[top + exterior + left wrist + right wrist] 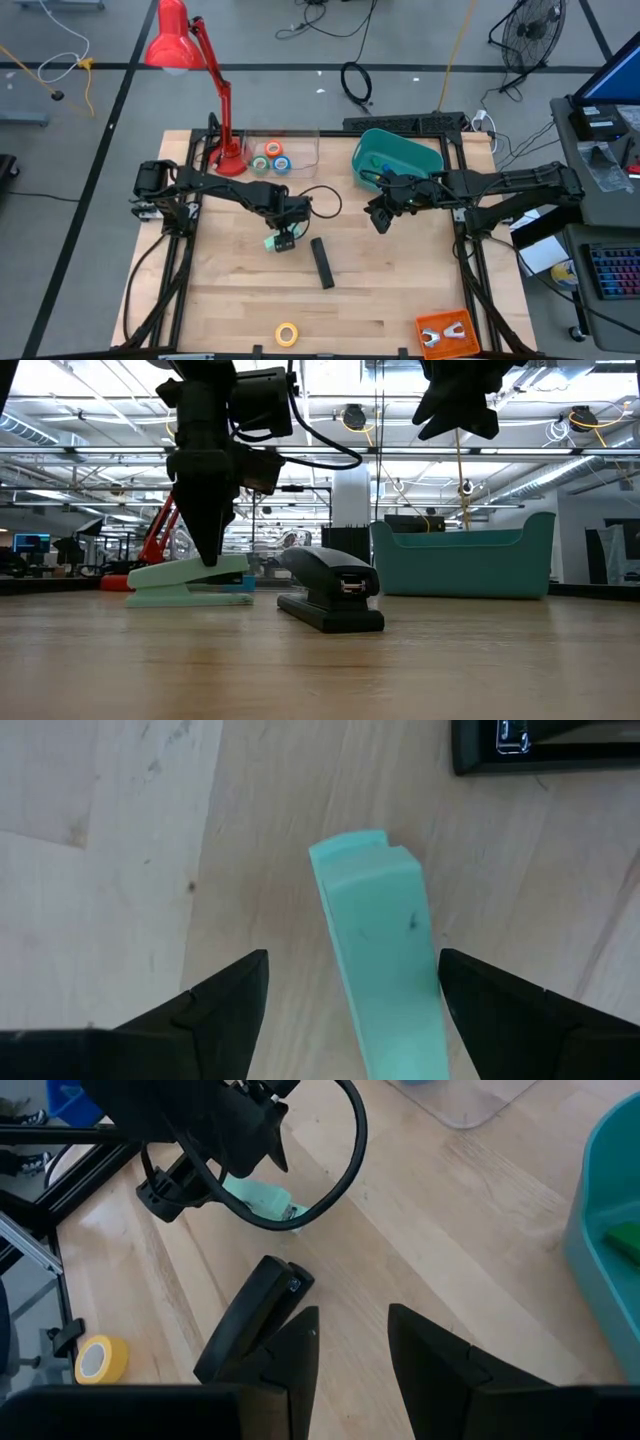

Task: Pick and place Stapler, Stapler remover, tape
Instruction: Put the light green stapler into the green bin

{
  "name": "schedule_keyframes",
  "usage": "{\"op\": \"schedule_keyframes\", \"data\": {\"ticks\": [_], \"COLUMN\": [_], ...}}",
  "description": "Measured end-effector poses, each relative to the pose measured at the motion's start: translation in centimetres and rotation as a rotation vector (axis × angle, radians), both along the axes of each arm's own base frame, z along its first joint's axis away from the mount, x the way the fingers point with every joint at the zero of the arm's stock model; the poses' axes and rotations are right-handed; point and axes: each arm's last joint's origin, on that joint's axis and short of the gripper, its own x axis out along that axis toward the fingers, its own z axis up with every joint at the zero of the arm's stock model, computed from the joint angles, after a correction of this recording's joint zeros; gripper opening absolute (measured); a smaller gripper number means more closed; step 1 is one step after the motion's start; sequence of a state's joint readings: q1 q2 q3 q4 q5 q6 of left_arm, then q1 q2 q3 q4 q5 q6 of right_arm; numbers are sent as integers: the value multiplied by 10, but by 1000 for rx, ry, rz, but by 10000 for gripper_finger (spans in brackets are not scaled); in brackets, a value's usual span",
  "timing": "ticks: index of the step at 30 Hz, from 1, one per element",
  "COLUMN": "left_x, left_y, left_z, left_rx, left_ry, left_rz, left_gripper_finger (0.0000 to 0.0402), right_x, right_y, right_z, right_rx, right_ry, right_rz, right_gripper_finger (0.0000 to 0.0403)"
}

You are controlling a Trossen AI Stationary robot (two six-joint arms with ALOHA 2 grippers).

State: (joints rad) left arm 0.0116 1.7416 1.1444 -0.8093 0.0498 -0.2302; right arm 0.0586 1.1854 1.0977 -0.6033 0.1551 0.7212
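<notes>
A mint-green stapler (pixel 270 243) lies flat on the wooden table, with my left gripper (pixel 284 238) low over it. The gripper is open and its fingers stand on either side of the stapler's end (pixel 380 920). The slim black stapler (pixel 322 262) lies flat just to the right of it and also shows in the low view (pixel 330 595). My right gripper (pixel 380 218) hangs open and empty, high above the table beside the teal bin (pixel 432 152). A yellow tape roll (pixel 287 334) lies at the near edge. Orange, blue and green rolls (pixel 272 158) sit in a clear tray. My left gripper comes at the mint-green stapler from above, pointing down, with its fingers across the stapler's width. One finger (pixel 480 995) stands right against the stapler's long side (pixel 425 970), and I cannot tell whether it touches. The other finger (pixel 235 995) is clearly apart.
A red desk lamp (pixel 215 90) stands at the far left by the clear tray. An orange tray with grey-white staple removers (pixel 445 335) lies at the near right corner. The teal bin holds something green (pixel 625 1240). Bare wood lies between the black stapler and the near edge.
</notes>
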Motion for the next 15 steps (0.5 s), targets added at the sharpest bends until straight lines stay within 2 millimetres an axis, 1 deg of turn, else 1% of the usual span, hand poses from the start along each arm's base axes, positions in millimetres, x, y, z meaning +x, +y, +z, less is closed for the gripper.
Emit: {"op": "schedule_keyframes", "data": {"ticks": [6,15], "left_x": [-1,-14], "left_y": [1,0], "left_z": [-2,-19], "left_rx": [22,1], "left_ry": [4,70], "left_rz": [0,27], "left_gripper_finger": [291,291], "right_x": [0,0], "right_y": [0,0], "right_z": [0,0], "right_rx": [0,-1], "right_ry": [0,0], "right_rz": [0,1], "right_gripper_finger": [114,114]}}
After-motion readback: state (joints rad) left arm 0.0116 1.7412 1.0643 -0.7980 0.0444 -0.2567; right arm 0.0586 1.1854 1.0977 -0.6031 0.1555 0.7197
